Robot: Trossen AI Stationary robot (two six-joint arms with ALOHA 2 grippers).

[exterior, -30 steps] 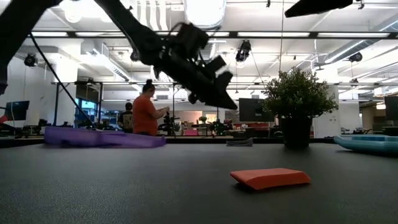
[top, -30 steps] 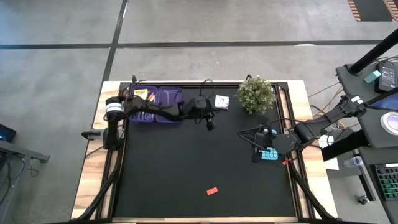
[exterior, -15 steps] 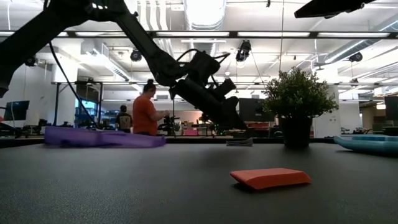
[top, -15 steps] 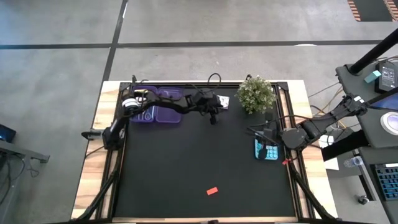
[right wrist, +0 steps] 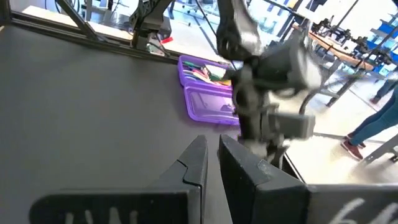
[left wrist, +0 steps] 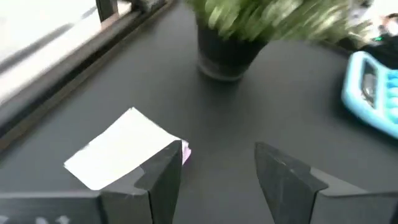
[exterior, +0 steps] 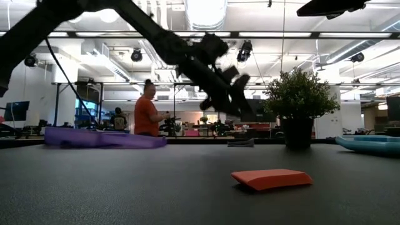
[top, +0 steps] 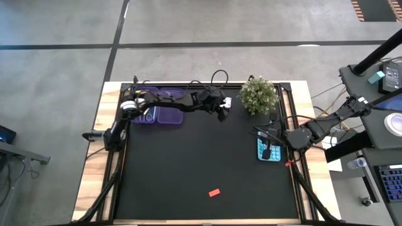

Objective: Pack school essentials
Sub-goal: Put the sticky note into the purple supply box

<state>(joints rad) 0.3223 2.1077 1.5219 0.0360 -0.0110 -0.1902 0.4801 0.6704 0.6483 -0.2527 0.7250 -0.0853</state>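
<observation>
Left fingers (left wrist: 214,177) spread beside the white pad (left wrist: 121,149); right fingers (right wrist: 211,165) nearly together, empty. Purple case (top: 157,107) holds pens; pad, red eraser (top: 215,193) still unpacked.

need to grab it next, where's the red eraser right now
In the high view the red eraser lies alone on the black mat near its front edge, far from both grippers.

Black table mat (top: 188,163); red eraser (top: 215,193) (lower centre); translucent purple case (top: 160,107) upper left; white pad (left wrist: 121,149); green plant (top: 258,94); light blue calculator (top: 270,150).
</observation>
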